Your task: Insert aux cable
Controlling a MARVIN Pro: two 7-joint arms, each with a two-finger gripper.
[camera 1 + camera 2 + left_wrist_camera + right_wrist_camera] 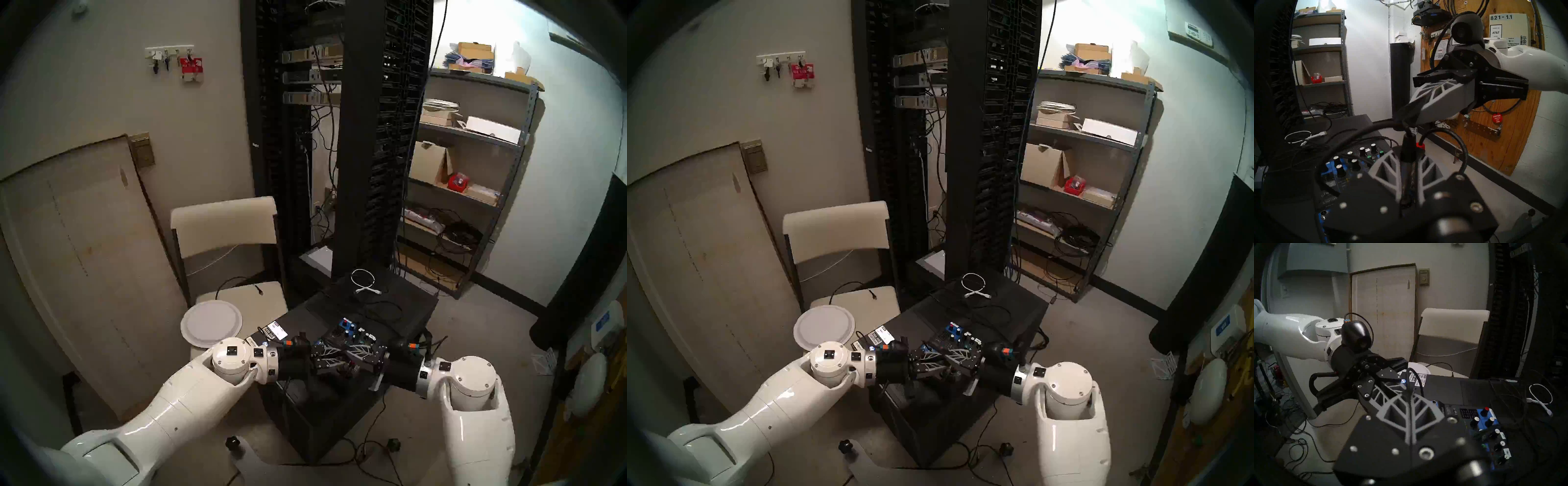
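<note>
In the left wrist view my left gripper (1407, 157) is shut on the aux cable's plug (1406, 167), a dark grey cylinder held upright between the fingers. The plug's tip is hidden behind the gripper body. The black aux cable (1349, 135) rises from the plug. My right gripper (1402, 119) is shut on it just above the plug, and this grip also shows in the right wrist view (1409, 393). Both grippers meet over the near end of a blue and black mixer (353, 334) with several knobs (1340, 170). A red-collared plug (1420, 146) stands just behind the left fingers.
The mixer lies on a black cabinet (407, 305) beside a short white coiled cable (364, 283). A chair (224, 224) holding a white plate (211, 322) stands to the left. A tall black server rack (359, 135) rises behind, with metal shelves (475, 135) at the right. Loose cables lie on the floor.
</note>
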